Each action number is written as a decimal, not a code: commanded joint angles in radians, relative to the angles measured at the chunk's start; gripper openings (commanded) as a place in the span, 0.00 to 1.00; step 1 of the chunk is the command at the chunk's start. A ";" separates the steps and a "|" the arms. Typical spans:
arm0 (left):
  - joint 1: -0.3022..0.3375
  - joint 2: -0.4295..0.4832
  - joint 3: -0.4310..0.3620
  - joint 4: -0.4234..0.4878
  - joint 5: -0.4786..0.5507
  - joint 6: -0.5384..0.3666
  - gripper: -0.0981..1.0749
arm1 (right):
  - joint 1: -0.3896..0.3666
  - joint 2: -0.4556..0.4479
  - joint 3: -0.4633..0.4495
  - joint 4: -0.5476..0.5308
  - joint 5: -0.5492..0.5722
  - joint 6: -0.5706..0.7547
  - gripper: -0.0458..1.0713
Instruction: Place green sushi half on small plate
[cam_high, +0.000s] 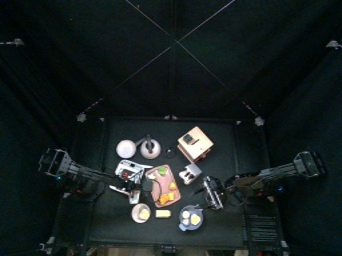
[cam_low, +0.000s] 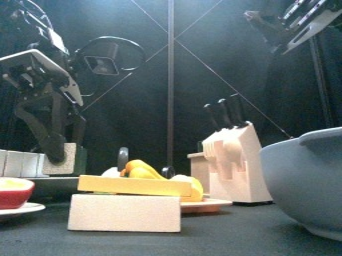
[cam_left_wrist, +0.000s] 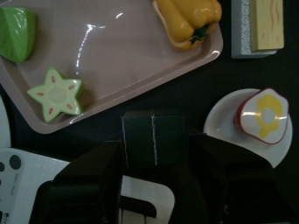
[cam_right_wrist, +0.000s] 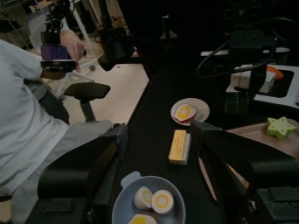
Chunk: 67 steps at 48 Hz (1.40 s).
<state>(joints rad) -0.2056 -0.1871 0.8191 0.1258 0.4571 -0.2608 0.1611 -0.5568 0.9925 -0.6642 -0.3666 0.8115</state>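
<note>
The green sushi half (cam_left_wrist: 14, 35) lies at one corner of the pink tray (cam_left_wrist: 128, 66), next to a pale star-shaped piece (cam_left_wrist: 55, 93) and a yellow pepper (cam_left_wrist: 187, 17). The small plate (cam_left_wrist: 225, 122) stands just off the tray and bears a red-rimmed piece with a yellow middle. The plate also shows in the top view (cam_high: 140, 212) and in the right wrist view (cam_right_wrist: 186, 111). My left gripper (cam_left_wrist: 155, 147) holds a dark green block at the tray's edge, between the green half and the plate. My right gripper (cam_high: 214, 190) is open and empty at the right of the tray.
A yellow-topped block (cam_right_wrist: 179, 146) and a grey bowl with egg halves (cam_right_wrist: 149, 201) lie near the table's front edge. A knife block (cam_low: 227, 160) stands right of the tray. A person in white (cam_right_wrist: 24, 105) sits beyond the curtains.
</note>
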 joint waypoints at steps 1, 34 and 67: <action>-0.017 -0.035 -0.020 -0.002 0.012 0.002 0.62 | -0.003 -0.002 -0.011 0.003 -0.009 0.000 0.86; -0.212 0.015 -0.021 -0.189 0.063 -0.002 0.62 | -0.005 0.048 -0.043 0.003 -0.009 0.000 0.86; -0.209 0.031 0.002 -0.253 0.003 -0.002 0.72 | -0.005 0.049 -0.043 0.003 -0.009 0.000 0.86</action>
<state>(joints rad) -0.4157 -0.1503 0.8268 -0.1197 0.4679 -0.2638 0.1580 -0.5016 0.9741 -0.6642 -0.3682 0.8115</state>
